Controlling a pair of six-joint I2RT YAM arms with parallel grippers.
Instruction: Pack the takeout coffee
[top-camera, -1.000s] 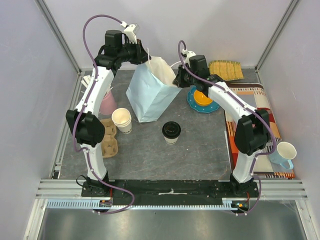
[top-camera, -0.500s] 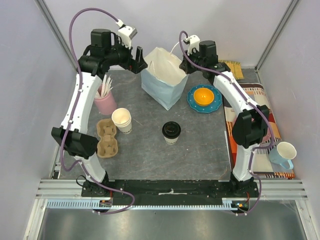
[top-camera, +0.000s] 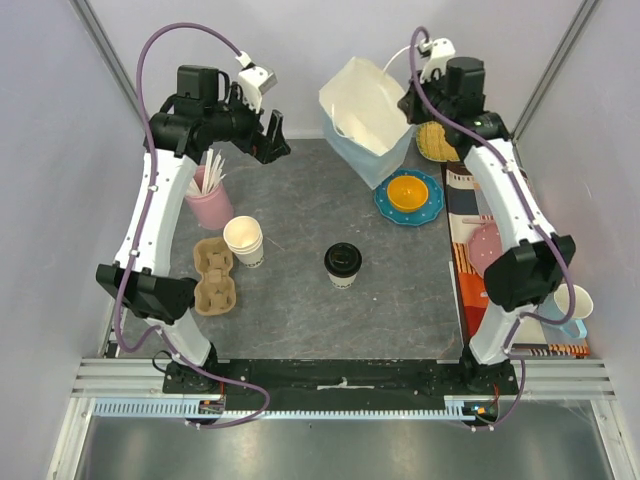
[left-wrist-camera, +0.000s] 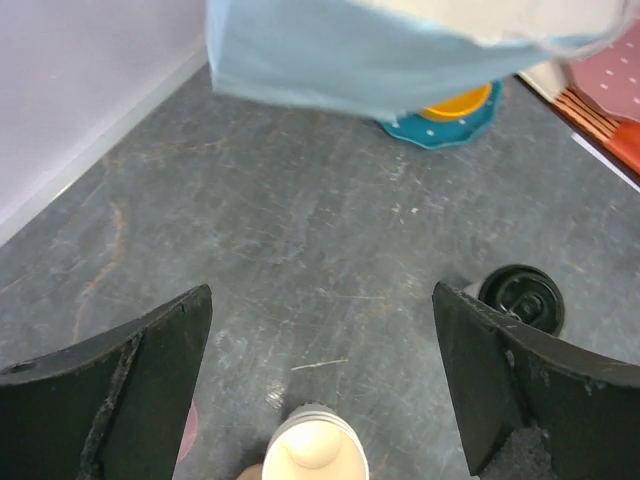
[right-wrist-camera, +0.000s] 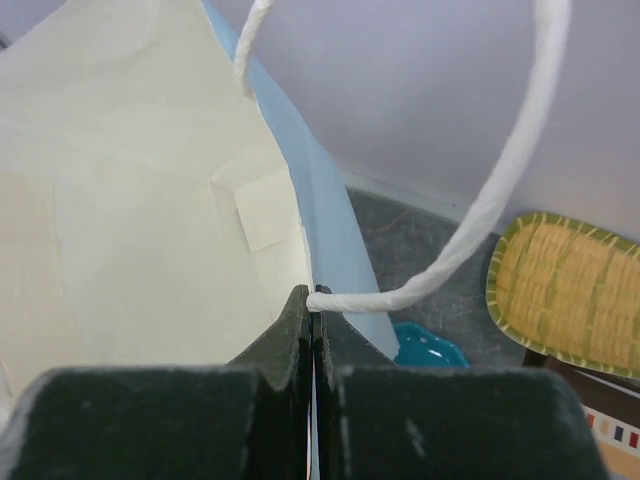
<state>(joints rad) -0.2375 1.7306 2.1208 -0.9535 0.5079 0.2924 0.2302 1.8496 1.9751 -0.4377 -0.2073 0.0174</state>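
The takeout coffee (top-camera: 342, 262) stands right of the stacked cups (top-camera: 243, 240), bag (top-camera: 368, 115) behind both.

In the left wrist view the blue paper bag (left-wrist-camera: 400, 50) is blurred and cut off by the top edge. It hides most of the teal plate (left-wrist-camera: 440, 128), one finger of the left end effector (left-wrist-camera: 322, 300) covers part of the takeout coffee (left-wrist-camera: 520, 298), and the stacked paper cups (left-wrist-camera: 315, 452) run off the bottom edge. From above, the right arm covers part of the woven tray (top-camera: 431, 143), the pink plate (top-camera: 482, 245) and the light blue mug (top-camera: 575, 300). The right wrist view crops the bag and the tray.
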